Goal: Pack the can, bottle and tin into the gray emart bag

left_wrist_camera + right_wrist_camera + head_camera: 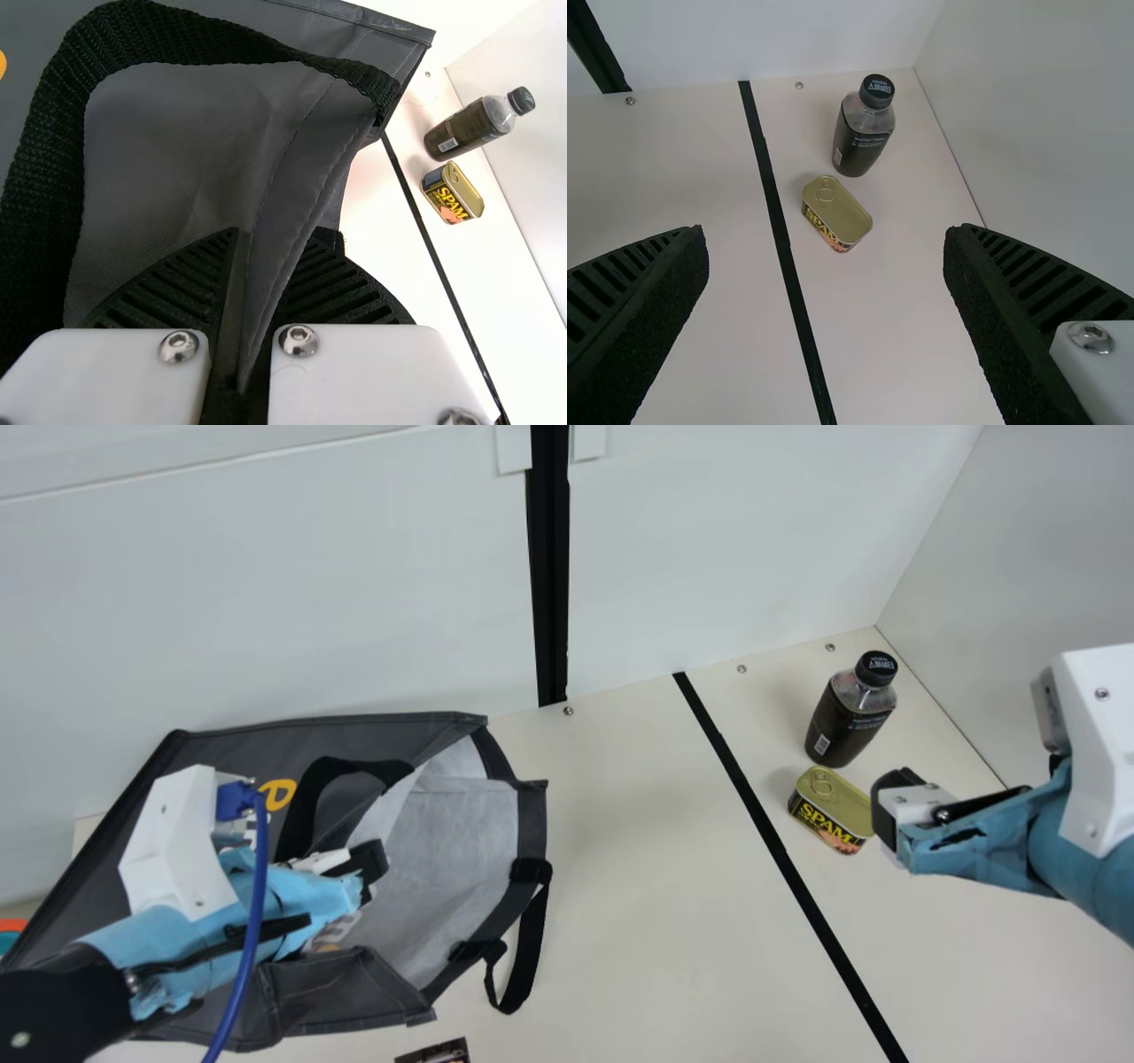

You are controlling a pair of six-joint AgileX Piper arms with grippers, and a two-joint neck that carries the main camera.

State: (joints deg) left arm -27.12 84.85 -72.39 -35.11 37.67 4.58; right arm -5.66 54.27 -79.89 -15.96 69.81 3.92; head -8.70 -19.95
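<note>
My left gripper (370, 865) is over the gray emart bag (452, 841), which lies with its mouth facing right. In the left wrist view my left gripper (266, 266) is shut on an edge of the bag (204, 150), the fabric running between its ribbed fingers. At the right of the main view, my right gripper (889, 806) hangs near the yellow-black tin (833, 810); the dark bottle (850, 713) stands just behind the tin. In the right wrist view my right gripper (824, 237) is wide open, with the tin (837, 212) and bottle (864, 133) farther off on the table.
A black strip (771, 833) runs along the table (638, 868) between bag and tin. Pale walls (709, 540) rise behind and at the right. The bag's black strap (529, 948) hangs onto the table, and a small dark printed item (436, 1052) shows at the bottom edge.
</note>
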